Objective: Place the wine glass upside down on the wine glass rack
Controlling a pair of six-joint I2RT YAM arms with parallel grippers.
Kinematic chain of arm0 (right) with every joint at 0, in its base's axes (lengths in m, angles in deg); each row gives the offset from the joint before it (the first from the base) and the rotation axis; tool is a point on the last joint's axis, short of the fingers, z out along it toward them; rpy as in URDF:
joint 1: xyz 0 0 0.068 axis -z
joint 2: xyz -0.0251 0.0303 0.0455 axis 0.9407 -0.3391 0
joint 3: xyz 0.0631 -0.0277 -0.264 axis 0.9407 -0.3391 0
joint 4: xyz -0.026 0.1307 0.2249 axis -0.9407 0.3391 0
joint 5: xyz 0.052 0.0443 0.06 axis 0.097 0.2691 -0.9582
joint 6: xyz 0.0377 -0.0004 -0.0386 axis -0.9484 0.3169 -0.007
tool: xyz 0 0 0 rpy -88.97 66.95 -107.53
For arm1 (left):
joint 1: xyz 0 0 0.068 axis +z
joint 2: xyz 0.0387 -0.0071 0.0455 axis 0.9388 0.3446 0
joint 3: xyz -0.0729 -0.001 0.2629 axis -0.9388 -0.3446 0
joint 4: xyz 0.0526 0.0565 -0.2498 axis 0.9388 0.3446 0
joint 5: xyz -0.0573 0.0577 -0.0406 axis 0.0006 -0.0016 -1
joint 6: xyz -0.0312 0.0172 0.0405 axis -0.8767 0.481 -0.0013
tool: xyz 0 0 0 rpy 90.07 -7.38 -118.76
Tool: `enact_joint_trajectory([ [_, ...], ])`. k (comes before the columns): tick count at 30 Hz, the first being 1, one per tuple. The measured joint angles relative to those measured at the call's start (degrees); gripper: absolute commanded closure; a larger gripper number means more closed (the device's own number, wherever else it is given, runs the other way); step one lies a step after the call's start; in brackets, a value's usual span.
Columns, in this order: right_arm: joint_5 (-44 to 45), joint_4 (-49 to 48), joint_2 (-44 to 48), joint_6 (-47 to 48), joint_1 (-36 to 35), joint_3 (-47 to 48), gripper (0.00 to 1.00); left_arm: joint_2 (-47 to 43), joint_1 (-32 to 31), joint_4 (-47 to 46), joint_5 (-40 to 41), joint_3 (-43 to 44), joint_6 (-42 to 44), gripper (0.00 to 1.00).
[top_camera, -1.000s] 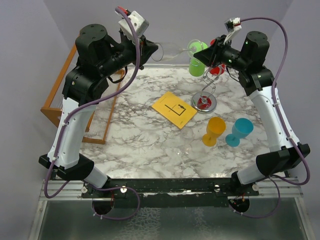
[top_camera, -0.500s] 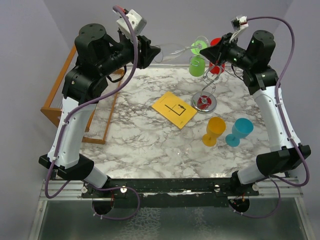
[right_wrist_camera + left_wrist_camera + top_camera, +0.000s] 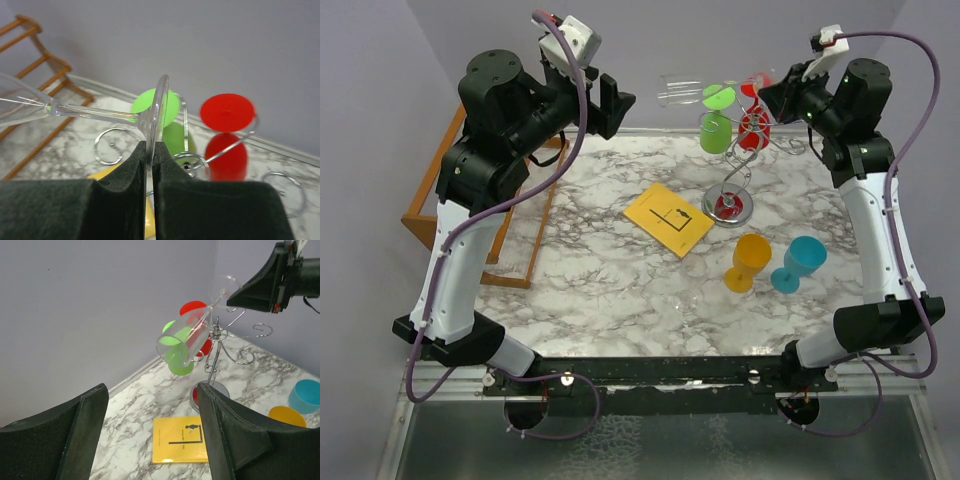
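A clear wine glass [image 3: 682, 92] hangs sideways in the air at the back, with my right gripper [image 3: 770, 100] shut on its round foot [image 3: 159, 107]. Its stem runs left to the bowl [image 3: 186, 340]. My left gripper [image 3: 610, 103] stands open just left of the bowl, apart from it, with nothing between its fingers [image 3: 90, 415]. The wine glass rack [image 3: 743, 210], a silver wire stand with curled arms [image 3: 111, 146], stands under the glass. A green glass [image 3: 715, 131] and a red glass [image 3: 752, 129] hang upside down on it.
A yellow book [image 3: 669, 218] lies on the marble table left of the rack's base. An orange glass [image 3: 750, 262] and a blue glass [image 3: 801, 262] stand in front of the rack. A wooden slatted rack [image 3: 420, 215] sits at the table's left edge.
My left gripper has opened, let go of the clear glass's bowl and drawn back to the left. The right gripper has shut on the foot and shifted right with the glass.
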State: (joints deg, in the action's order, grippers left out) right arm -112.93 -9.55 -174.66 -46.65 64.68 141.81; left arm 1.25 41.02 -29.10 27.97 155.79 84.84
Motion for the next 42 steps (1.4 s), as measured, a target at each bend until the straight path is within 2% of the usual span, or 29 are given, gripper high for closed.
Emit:
enact_joint_trajectory([
  [9, 19.67, 1.22, 1.05, 12.2, 0.74, 5.81, 0.99, -1.11, 0.15, 0.02, 1.01, -1.73, 1.4, 0.19],
  [17, 35.54, 0.09, 0.85, 25.31, 0.74, 11.26, 0.99, -1.11, 0.22, 0.39, 1.03, -1.97, 1.84, 0.18],
  [26, 50.84, -8.48, -1.99, 43.01, 0.74, 13.66, 0.99, -1.11, 0.22, 0.44, 1.03, -2.38, 2.14, 0.18],
  [34, 59.78, -16.72, -5.03, 57.96, 0.76, 8.68, 0.99, -1.11, 0.22, 0.46, 1.03, -2.62, 2.6, 0.18],
  [42, 60.78, -21.88, -5.11, 71.25, 1.01, -0.35, 0.97, -1.11, 0.22, 0.46, 1.03, -2.75, 2.97, 0.18],
])
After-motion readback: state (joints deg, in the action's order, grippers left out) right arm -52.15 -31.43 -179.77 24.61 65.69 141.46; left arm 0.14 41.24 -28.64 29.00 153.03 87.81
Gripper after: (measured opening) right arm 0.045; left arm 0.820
